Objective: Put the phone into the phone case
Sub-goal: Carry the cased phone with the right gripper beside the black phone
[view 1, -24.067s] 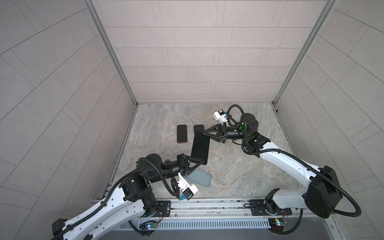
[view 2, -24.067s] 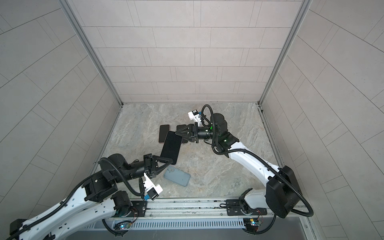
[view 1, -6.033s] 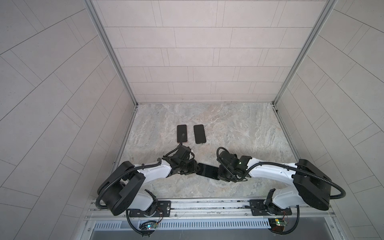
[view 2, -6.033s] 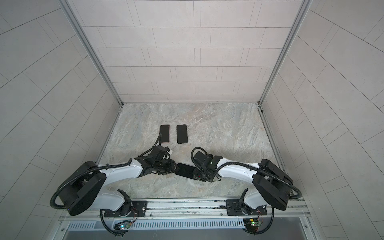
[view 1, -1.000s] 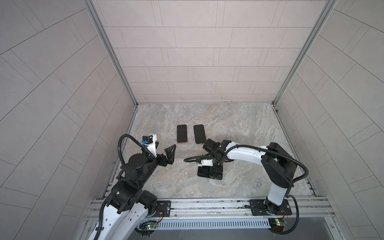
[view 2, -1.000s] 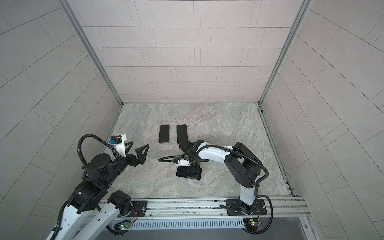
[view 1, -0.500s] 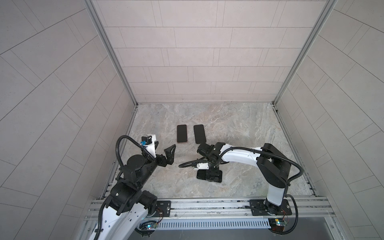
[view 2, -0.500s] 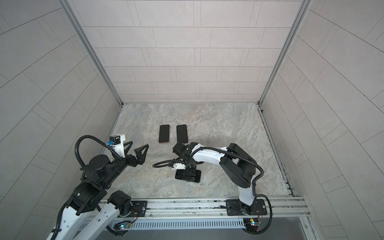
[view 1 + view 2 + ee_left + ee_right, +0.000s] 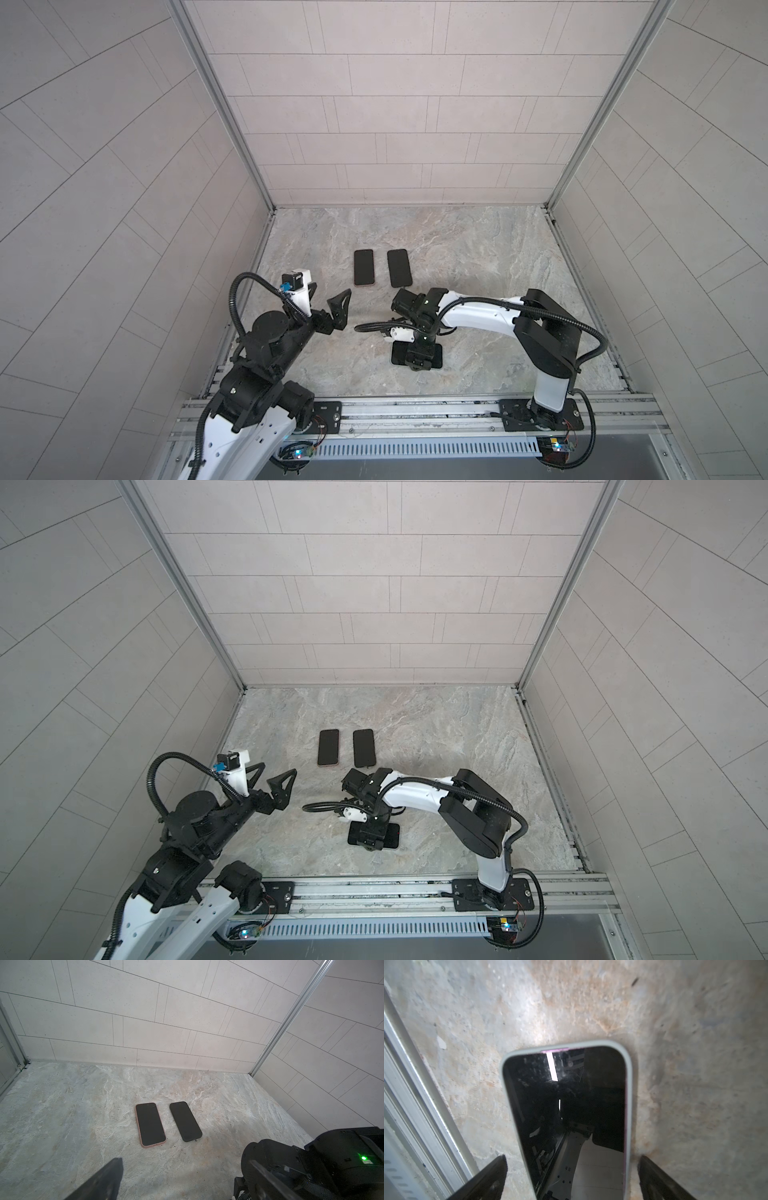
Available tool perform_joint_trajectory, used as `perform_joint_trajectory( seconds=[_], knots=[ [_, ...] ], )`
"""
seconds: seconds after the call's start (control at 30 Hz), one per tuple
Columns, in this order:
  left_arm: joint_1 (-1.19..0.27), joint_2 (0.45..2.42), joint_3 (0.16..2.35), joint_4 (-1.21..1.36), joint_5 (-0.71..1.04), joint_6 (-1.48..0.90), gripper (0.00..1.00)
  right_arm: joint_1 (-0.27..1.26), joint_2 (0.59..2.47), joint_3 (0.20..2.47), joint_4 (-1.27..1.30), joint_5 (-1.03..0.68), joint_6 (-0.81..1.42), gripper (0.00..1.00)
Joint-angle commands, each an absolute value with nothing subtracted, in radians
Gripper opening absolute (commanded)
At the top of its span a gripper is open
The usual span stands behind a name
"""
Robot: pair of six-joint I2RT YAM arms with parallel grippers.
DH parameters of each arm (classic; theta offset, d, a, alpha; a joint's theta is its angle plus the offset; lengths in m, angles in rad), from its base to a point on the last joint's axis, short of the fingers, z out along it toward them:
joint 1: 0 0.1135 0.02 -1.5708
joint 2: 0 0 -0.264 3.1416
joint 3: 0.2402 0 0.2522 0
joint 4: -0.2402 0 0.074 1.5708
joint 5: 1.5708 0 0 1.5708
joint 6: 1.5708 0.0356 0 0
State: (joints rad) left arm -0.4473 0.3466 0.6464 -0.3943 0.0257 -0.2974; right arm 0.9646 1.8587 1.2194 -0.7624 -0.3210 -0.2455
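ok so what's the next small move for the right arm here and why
Probably lift the right hand straight up. It is open, its fingers straddle the phone without gripping it, and the case rim wraps the screen wherever it is visible, so the phone looks seated.

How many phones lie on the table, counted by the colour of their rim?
pink-rimmed phone: 1
black-rimmed phone: 1
grey-rimmed phone: 1
Total: 3
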Motion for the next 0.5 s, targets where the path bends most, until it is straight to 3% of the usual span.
perform_joint_trajectory(
  seconds=[0.0, 0.33, 0.47],
  knots=[
    [-0.446, 0.332, 0.638, -0.374, 0.029, -0.285, 1.0, 0.994, 1.854, 1.221, -0.82, -0.278, -0.215, 1.0],
    [-0.446, 0.328, 0.638, -0.374, 0.031, -0.285, 1.0, 1.086, 1.91, 1.197, -0.801, -0.092, -0.141, 1.0],
    [-0.446, 0.327, 0.639, -0.376, 0.03, -0.285, 1.0, 1.089, 1.913, 1.18, -0.747, -0.013, -0.069, 0.87]
  ],
)
